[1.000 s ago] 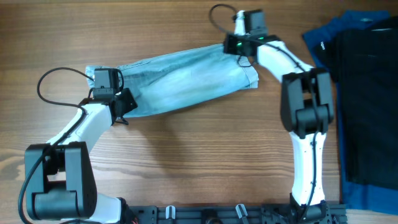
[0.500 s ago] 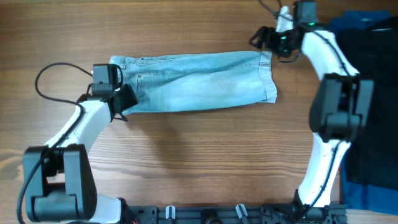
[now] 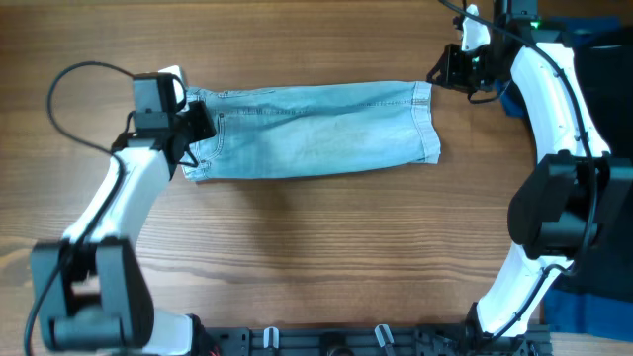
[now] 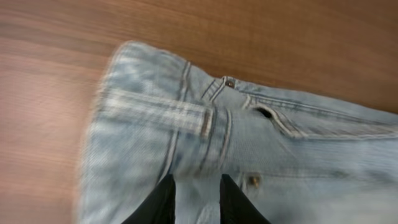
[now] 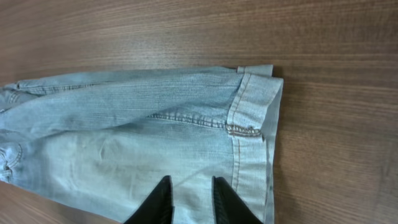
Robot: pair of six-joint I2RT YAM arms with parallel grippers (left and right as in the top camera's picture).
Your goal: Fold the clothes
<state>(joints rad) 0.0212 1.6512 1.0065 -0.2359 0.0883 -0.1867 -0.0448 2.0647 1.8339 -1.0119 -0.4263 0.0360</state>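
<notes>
The table (image 3: 316, 247) is brown wood with a long grain, bare across its near half. The shorts (image 3: 312, 129) lie flat and folded lengthwise across the far half, with the waistband towards the left edge and the cuffed hems towards the right. A black garment (image 3: 618, 99) lies along the right edge over a blue one (image 3: 593, 314). The left gripper (image 4: 198, 180) hangs over the waistband end, its fingers a little apart and holding nothing. The right gripper (image 5: 191, 182) hangs by the hems, likewise slightly parted and empty.
</notes>
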